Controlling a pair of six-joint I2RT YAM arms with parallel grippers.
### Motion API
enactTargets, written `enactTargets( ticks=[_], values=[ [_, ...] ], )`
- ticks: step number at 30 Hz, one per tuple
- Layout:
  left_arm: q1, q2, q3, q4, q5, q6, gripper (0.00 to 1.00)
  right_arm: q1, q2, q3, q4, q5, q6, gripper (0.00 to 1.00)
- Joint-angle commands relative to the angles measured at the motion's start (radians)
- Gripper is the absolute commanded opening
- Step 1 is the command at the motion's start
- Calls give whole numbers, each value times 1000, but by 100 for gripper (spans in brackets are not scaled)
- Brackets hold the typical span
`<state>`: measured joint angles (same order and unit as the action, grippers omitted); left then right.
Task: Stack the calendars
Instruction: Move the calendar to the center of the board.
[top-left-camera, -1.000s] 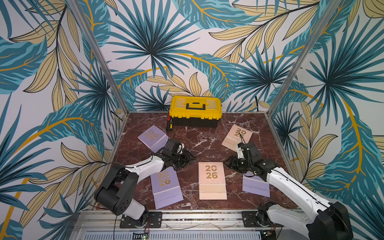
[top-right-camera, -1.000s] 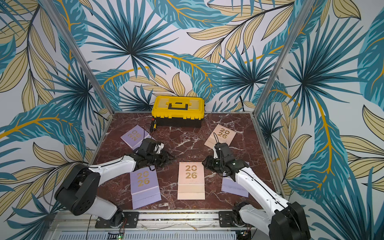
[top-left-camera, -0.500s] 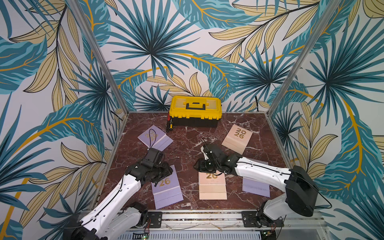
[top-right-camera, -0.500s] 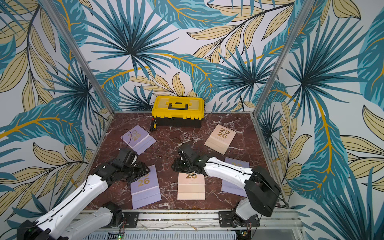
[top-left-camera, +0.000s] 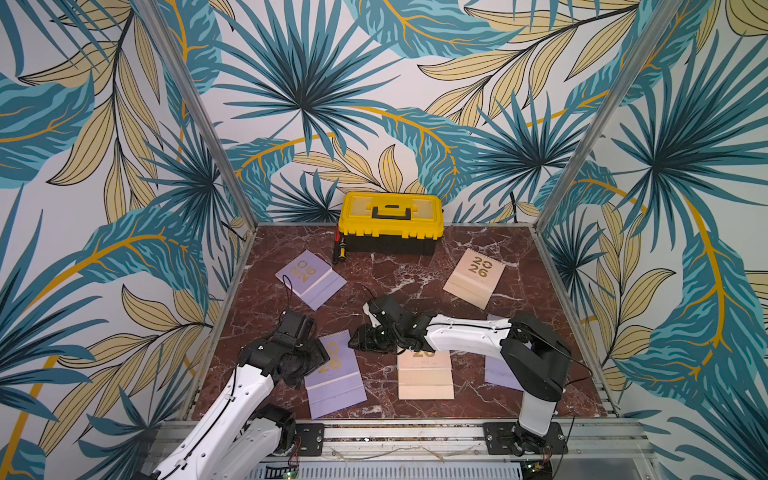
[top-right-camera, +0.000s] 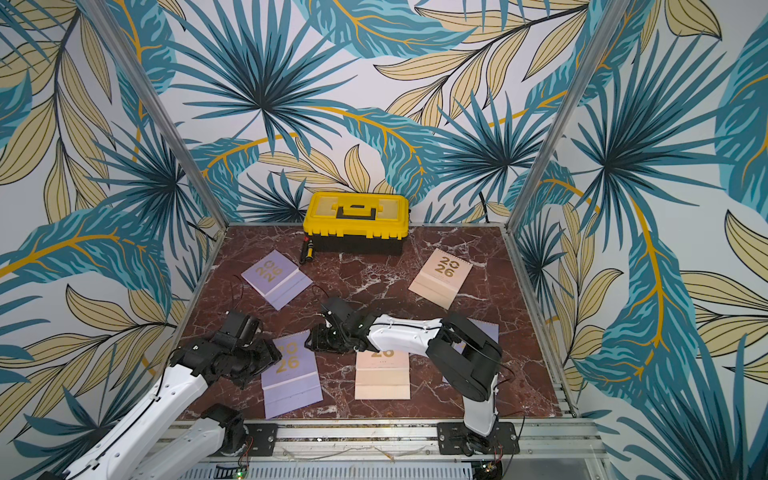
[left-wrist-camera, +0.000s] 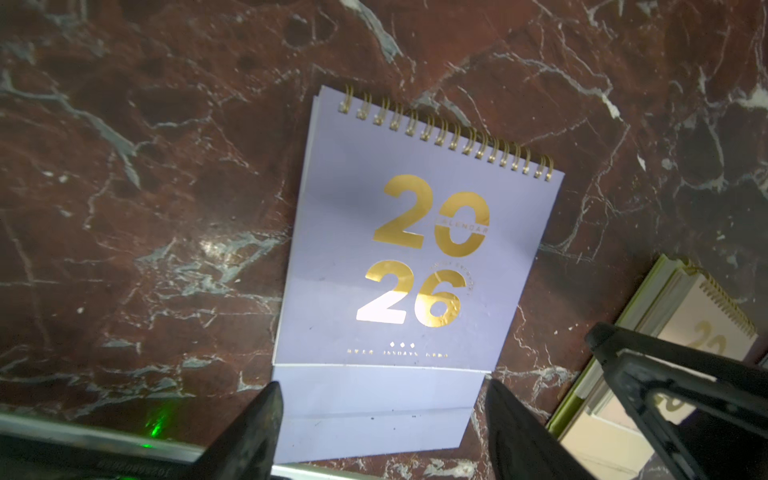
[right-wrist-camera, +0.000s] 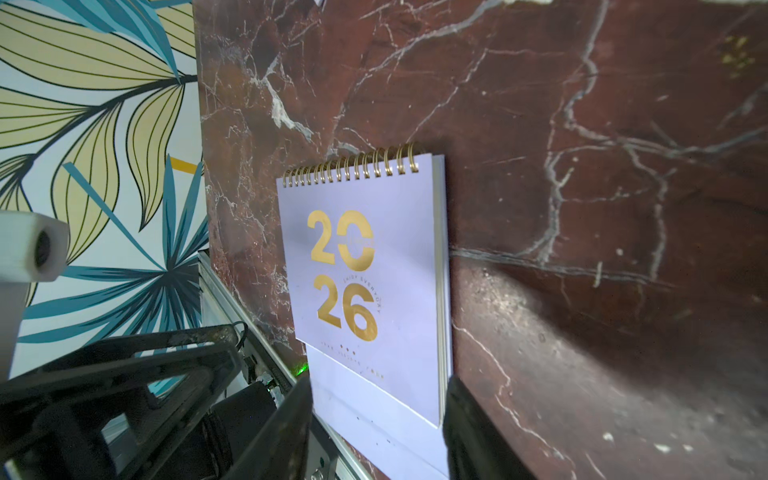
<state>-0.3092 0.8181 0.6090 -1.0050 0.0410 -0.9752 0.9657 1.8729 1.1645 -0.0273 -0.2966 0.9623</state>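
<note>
Calendars lie scattered on the marble table (top-left-camera: 395, 286). Left to right: lilac calendar at 10 o'clock (top-left-camera: 309, 278); lilac calendar at 7 o'clock (top-left-camera: 334, 380); peach calendar at 6 o'clock (top-left-camera: 424, 374), a lime edge (left-wrist-camera: 567, 409) beneath it; lilac calendar at 5 o'clock (top-left-camera: 496, 372), under the right arm (top-left-camera: 469, 334); peach calendar at 2 o'clock (top-left-camera: 473, 277). Left gripper (left-wrist-camera: 382, 386), jaws parted and empty, hovers over the 7 o'clock calendar; right gripper (right-wrist-camera: 378, 382), likewise released, faces it. Hazard: converging grippers may collide, or a jaw may lift only the cover.
</note>
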Motion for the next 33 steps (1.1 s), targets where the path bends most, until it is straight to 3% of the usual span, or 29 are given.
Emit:
enactTargets(
  ticks=[1,14,25,33],
  values=[
    [22,-24,-71,93,-30,-77,78,3,14,17,27,-22,13,56],
    [121,-10,-237,266,93,-55,78,-6,68,11,27,-43,19,56],
    [137,60,-325,577,305,-114,75,-41,45,-32,-14,-13,22,56],
    [139,67,-306,508,226,-96,68,-51,-23,-34,-152,111,-9,57]
  ],
)
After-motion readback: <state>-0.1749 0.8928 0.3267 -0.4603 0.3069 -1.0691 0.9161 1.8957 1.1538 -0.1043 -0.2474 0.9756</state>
